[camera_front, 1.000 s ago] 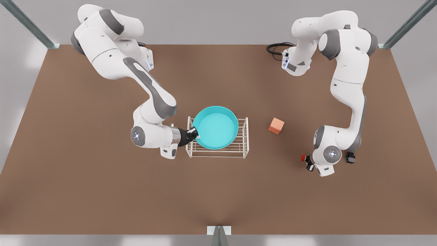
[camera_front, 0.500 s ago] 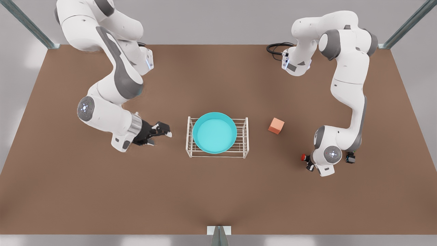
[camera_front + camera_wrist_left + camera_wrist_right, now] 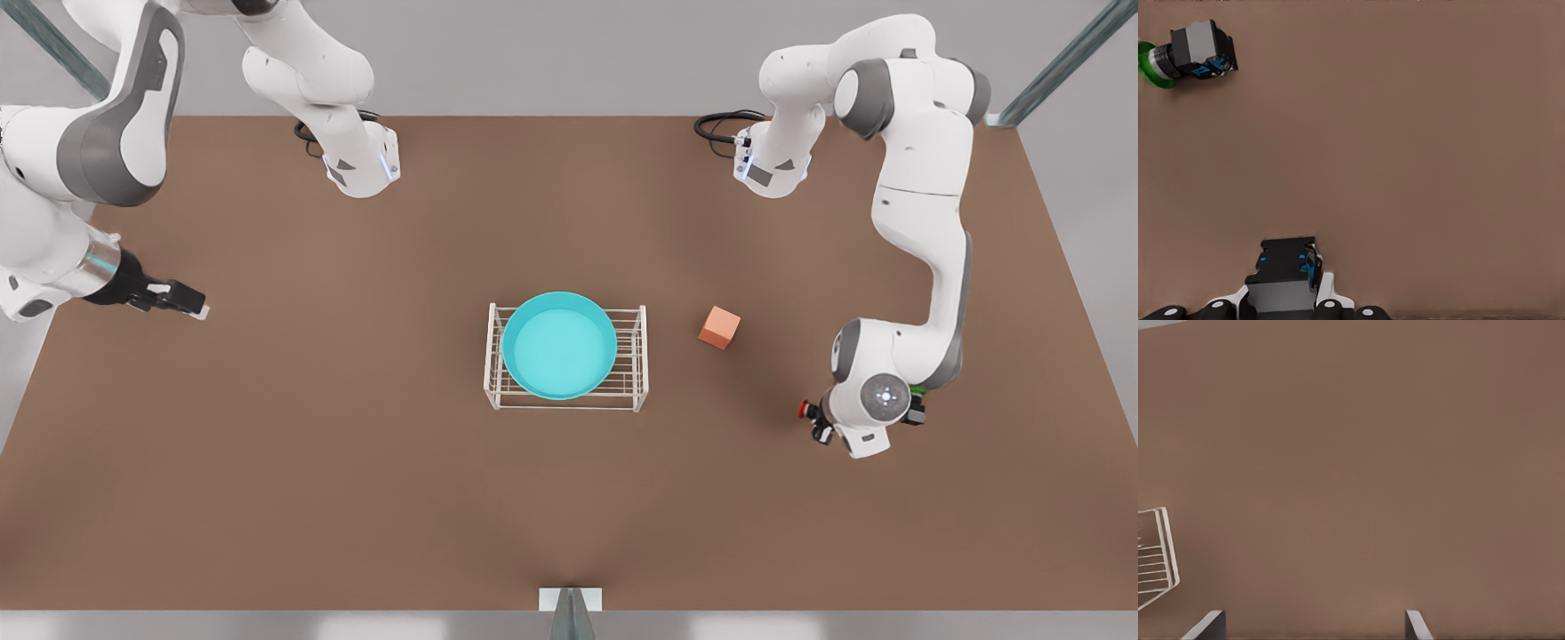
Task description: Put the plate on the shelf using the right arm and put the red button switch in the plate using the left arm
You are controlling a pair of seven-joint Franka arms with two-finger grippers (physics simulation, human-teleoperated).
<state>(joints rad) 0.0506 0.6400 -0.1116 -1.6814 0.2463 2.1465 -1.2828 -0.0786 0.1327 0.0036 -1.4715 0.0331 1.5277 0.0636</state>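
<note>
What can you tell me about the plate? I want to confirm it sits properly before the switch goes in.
The plate is a round, shallow turquoise dish with a raised rim and a lighter, bare inside; it looks like smooth plastic. It lies level on the white wire shelf, roughly centred and nearly spanning its depth. Only the shelf's bars touch it. In the front view the right gripper is far off to the picture's left, fingers open, well apart from the plate.

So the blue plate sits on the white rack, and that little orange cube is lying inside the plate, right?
Not quite. The plate does sit on the white rack, but the orange cube is on the table beside the rack, toward the front view's right. The front view shows it.
</note>
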